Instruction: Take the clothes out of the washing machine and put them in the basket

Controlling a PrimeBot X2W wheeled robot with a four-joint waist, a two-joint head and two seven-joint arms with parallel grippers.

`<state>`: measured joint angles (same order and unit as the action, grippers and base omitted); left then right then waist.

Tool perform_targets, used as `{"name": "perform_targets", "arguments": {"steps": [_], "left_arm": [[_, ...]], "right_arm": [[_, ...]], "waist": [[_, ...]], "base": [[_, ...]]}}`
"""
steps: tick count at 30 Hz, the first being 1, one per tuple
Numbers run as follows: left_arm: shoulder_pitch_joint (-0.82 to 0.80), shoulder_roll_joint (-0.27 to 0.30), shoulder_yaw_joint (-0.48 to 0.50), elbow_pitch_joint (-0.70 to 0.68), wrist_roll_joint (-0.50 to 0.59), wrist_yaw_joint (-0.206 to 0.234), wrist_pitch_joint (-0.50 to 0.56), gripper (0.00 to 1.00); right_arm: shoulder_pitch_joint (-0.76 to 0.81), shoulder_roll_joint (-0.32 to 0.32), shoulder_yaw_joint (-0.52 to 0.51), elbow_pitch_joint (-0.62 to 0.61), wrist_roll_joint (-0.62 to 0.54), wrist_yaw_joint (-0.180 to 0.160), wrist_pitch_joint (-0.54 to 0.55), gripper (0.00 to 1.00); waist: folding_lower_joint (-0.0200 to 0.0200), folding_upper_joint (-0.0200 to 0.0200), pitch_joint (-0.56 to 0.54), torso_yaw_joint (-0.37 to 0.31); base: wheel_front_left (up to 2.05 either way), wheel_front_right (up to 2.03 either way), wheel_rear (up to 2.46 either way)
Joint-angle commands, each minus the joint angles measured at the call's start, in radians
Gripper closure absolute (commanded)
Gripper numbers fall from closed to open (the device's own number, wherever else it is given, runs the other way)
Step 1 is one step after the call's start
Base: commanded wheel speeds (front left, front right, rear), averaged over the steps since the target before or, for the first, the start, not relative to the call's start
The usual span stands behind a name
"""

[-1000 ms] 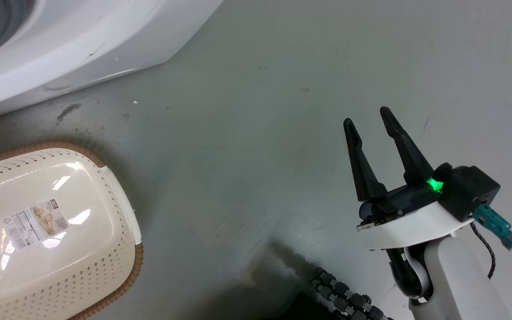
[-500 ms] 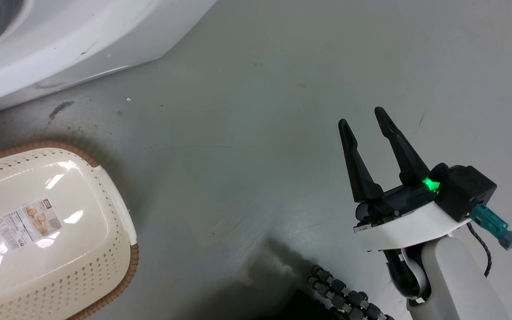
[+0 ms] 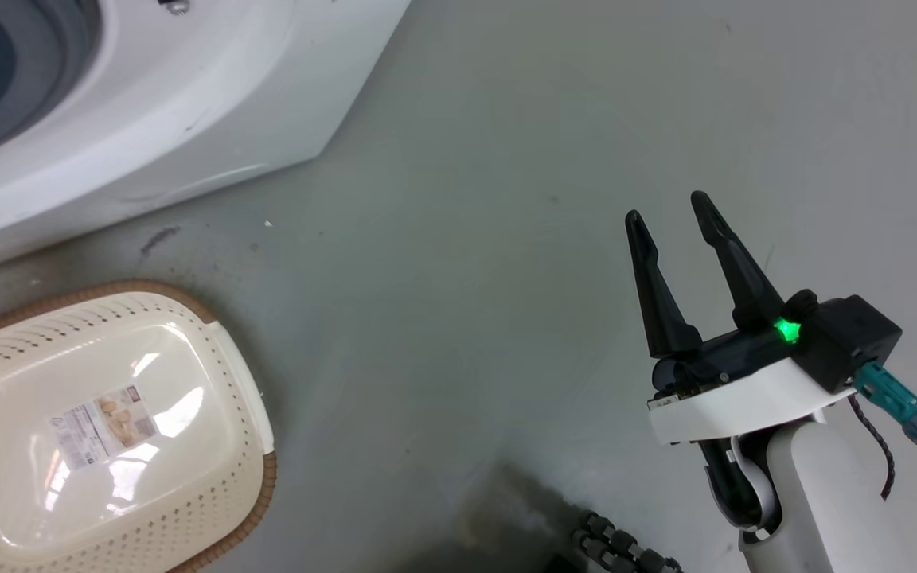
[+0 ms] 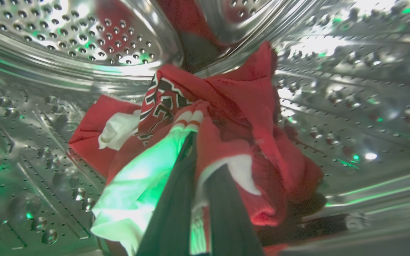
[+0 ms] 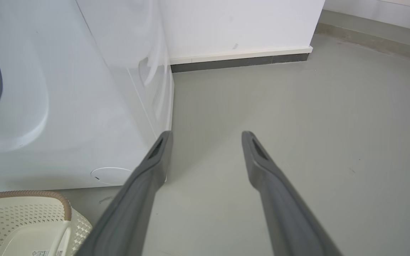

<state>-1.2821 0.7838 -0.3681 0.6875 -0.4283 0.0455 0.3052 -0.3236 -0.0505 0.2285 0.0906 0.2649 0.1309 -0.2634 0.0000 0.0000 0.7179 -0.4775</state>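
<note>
- Two grippers: left gripper [image 4: 198, 156] clamped on clothes [image 4: 240, 103] inside the drum [image 4: 84, 35]; right gripper [image 3: 668, 208] spread wide, empty.
- Basket [image 3: 266, 485] at 8 o'clock in head view, below washer [image 3: 188, 103].
- Risk: trailing folds may slip the thin pinch and land on the floor [image 3: 466, 239].

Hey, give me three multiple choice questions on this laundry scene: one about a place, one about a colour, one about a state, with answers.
1. Where are the clothes? A on a shelf; B inside the washing machine; C on a chair.
2. What colour is the basket rim? A blue; B black; C brown.
3. What state is the right hand in? A open, empty; B shut on a sock; C shut on a towel.
Answers: 1 B, perforated steel surrounds the red fabric; 2 C, a brown band edges the cream walls; 3 A, its fingers stand apart with nothing between.
</note>
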Motion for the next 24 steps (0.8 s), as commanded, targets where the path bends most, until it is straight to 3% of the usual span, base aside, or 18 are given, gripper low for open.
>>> {"name": "perform_targets", "arguments": {"steps": [1, 12, 19, 24], "left_arm": [[0.030, -0.014, 0.007, 0.019, -0.011, 0.003, -0.051, 1.00], [0.233, -0.139, 0.039, 0.123, -0.083, -0.019, -0.415, 1.00], [0.357, -0.220, 0.058, 0.113, -0.115, -0.003, -0.542, 1.00], [0.474, -0.268, 0.093, 0.065, -0.141, 0.001, -0.568, 1.00]], "right_arm": [[0.008, 0.000, -0.009, 0.003, -0.010, 0.000, -0.002, 0.00], [0.068, 0.000, -0.062, 0.055, -0.060, 0.000, -0.002, 0.00], [0.112, 0.000, -0.093, 0.082, -0.103, 0.000, -0.002, 0.00], [0.151, 0.000, -0.114, 0.097, -0.132, 0.000, -0.002, 0.00]], "waist": [[0.0000, 0.0000, -0.049, 0.022], [0.0000, 0.0000, -0.250, 0.097], [0.0000, 0.0000, -0.371, 0.147], [0.0000, 0.0000, -0.468, 0.182]], "base": [[0.00, 0.00, 0.00], [0.00, 0.00, 0.00], [0.00, 0.00, 0.00], [0.00, 0.00, 0.00]]}}
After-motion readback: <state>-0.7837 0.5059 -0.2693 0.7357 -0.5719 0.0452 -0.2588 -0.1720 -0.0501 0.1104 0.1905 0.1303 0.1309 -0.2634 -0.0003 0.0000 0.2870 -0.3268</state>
